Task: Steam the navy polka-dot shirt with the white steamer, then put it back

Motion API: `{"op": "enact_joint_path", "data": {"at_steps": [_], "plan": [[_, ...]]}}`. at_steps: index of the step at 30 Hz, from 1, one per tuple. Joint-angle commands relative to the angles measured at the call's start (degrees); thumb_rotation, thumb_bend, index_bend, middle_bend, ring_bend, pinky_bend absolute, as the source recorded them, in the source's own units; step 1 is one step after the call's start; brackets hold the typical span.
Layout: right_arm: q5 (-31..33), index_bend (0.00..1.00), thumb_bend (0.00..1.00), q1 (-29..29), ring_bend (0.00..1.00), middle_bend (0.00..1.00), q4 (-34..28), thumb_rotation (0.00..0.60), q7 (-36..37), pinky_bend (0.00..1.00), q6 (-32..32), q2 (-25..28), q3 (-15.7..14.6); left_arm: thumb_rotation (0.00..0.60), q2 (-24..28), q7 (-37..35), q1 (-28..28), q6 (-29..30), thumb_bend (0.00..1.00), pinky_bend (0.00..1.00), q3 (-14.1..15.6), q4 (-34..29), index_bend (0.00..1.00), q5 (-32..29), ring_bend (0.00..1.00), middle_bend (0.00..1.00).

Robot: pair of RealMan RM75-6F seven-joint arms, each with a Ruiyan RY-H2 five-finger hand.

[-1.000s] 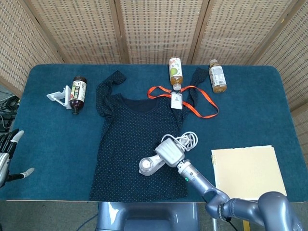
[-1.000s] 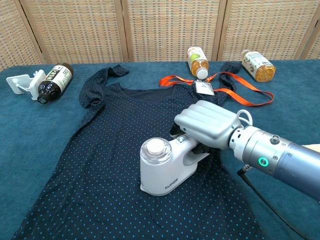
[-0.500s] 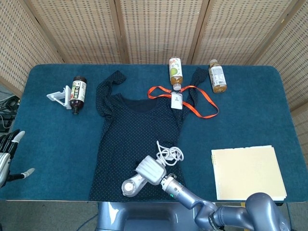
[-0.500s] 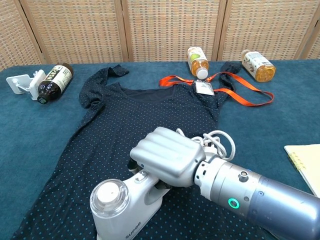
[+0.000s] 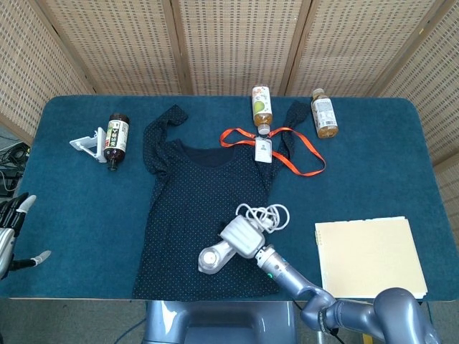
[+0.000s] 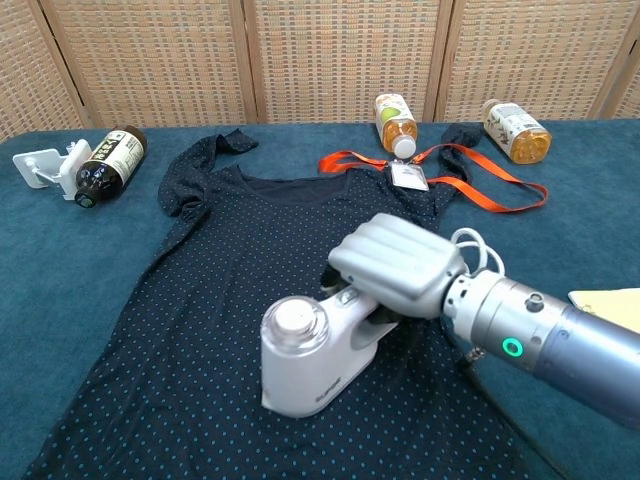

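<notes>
The navy polka-dot shirt point(image 5: 188, 208) point(image 6: 230, 270) lies flat on the blue table, neck toward the far side. My right hand point(image 5: 242, 237) point(image 6: 395, 265) grips the handle of the white steamer point(image 5: 215, 257) point(image 6: 300, 355), which rests on the shirt's lower middle. Its white cord point(image 5: 267, 214) point(image 6: 475, 250) coils just behind the hand. My left hand point(image 5: 11, 236) hangs off the table's left edge with its fingers spread and nothing in them; the chest view does not show it.
A dark bottle point(image 5: 116, 137) and a white clip stand point(image 5: 86, 145) lie at the back left. Two drink bottles point(image 5: 262, 105) point(image 5: 324, 112) and an orange lanyard with badge point(image 5: 276, 147) lie by the shirt's right sleeve. A yellow notebook point(image 5: 369, 256) sits front right.
The right hand swept the steamer toward the shirt's front hem, then brought it back up and to the right over the lower middle. The left hand stayed still.
</notes>
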Motion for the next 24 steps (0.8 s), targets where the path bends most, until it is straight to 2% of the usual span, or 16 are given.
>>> {"op": "enact_joint_path", "data": {"at_steps": [1, 8, 14, 20, 24], "plan": [[1.32, 0.8, 1.0, -0.82, 0.75, 0.64, 2.05, 0.6, 1.86, 1.0, 0.82, 1.56, 1.14, 0.6, -0.07, 0.31, -0.05, -0.1, 0.0, 0.0, 0.0, -0.14, 0.0, -0.06, 0.0, 0.0], [2.9, 0.8, 1.0, -1.91, 0.75, 0.64, 4.18, 0.6, 4.96, 1.0, 2.12, 4.3, 2.58, 0.6, -0.32, 1.07, -0.17, -0.47, 0.0, 0.0, 0.14, -0.33, 0.0, -0.1, 0.0, 0.0], [3.89, 0.8, 1.0, -1.28, 0.75, 0.64, 0.97, 0.6, 6.87, 1.0, 5.45, 9.14, 7.08, 0.6, -0.6, 1.79, -0.41, -0.98, 0.0, 0.0, 0.07, -0.4, 0.0, -0.49, 0.0, 0.0], [11.28, 0.8, 1.0, -1.08, 0.75, 0.64, 2.46, 0.6, 7.25, 1.0, 3.77, 14.11, 13.55, 0.6, -0.58, 1.6, -0.27, -0.67, 0.0, 0.0, -0.04, -0.42, 0.0, -0.65, 0.0, 0.0], [13.87, 0.8, 1.0, -1.39, 0.75, 0.64, 6.7, 0.6, 7.16, 1.0, 1.45, 15.33, 13.87, 0.6, -0.56, 1.66, -0.38, -0.84, 0.0, 0.0, -0.04, -0.52, 0.0, -0.63, 0.0, 0.0]]}}
